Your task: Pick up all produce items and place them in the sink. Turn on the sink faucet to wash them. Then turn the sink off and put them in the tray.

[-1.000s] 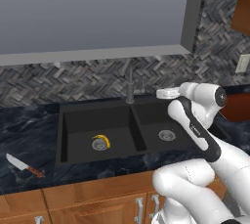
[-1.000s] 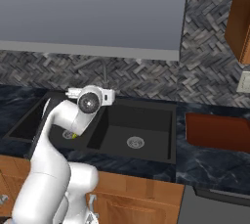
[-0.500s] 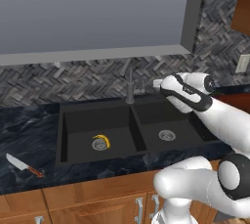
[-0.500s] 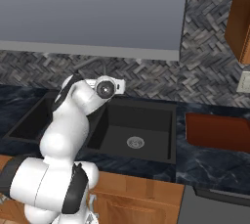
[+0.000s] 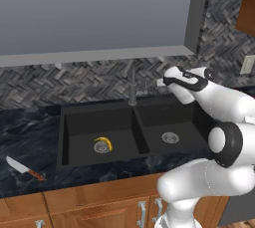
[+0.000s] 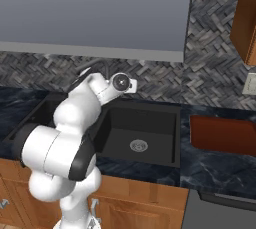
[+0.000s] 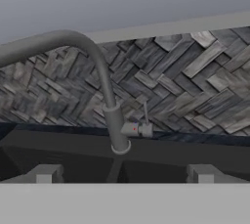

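Your sink (image 5: 79, 122) already holds the banana (image 5: 105, 143), lying in its left basin just beside the drain, so the first step looks done. The tray (image 6: 222, 134) sits bare on the worktop (image 5: 25, 132) to the right of the sink. The faucet (image 7: 110, 105) at the sink's back rim seems not yet running; your end effector (image 7: 122, 175) faces it, jaws spread and holding nothing. Washing and traying remain.
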{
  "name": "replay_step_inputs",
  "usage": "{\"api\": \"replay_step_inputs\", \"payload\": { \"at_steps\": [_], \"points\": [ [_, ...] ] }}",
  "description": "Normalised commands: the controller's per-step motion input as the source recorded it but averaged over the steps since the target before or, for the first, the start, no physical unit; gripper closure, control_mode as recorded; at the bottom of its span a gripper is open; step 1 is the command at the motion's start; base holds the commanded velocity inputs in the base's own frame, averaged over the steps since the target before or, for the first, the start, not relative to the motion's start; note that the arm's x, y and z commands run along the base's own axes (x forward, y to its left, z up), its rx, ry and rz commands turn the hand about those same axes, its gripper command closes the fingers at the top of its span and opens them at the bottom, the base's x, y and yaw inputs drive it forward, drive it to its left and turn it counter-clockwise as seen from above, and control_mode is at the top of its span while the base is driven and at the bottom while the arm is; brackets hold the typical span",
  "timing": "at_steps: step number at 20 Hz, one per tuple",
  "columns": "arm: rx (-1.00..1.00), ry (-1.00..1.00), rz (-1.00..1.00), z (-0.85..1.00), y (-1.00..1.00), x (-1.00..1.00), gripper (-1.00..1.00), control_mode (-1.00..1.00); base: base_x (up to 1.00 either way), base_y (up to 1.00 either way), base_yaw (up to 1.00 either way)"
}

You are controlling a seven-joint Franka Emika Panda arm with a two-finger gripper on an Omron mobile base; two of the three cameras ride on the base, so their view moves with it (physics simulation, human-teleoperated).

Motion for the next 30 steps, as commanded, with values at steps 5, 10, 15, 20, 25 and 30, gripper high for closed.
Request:
{"api": "replay_step_inputs", "payload": {
  "at_steps": [5, 10, 15, 20, 25, 30],
  "points": [
    [0.0, 0.1, 0.0, -0.16, -0.06, 0.13, -1.0, -1.0, 0.0, 0.0, 0.0],
    [0.0, 0.02, 0.0, -0.26, 0.0, -0.01, -1.0, -1.0, 0.0, 0.0, 0.0],
    [0.0, 0.0, 0.0, -0.27, 0.0, -0.15, -1.0, -1.0, 0.0, 0.0, 0.0],
    [0.02, 0.01, 0.0, -0.04, 0.0, 0.07, -1.0, -1.0, 0.0, 0.0, 0.0],
    [0.01, 0.09, 0.0, 0.0, 0.03, 0.35, -1.0, -1.0, 0.0, 0.0, 0.0],
    [0.0, 0.16, 0.0, -0.02, 0.04, 0.29, -1.0, -1.0, 0.0, 0.0, 0.0]
  ]
}}
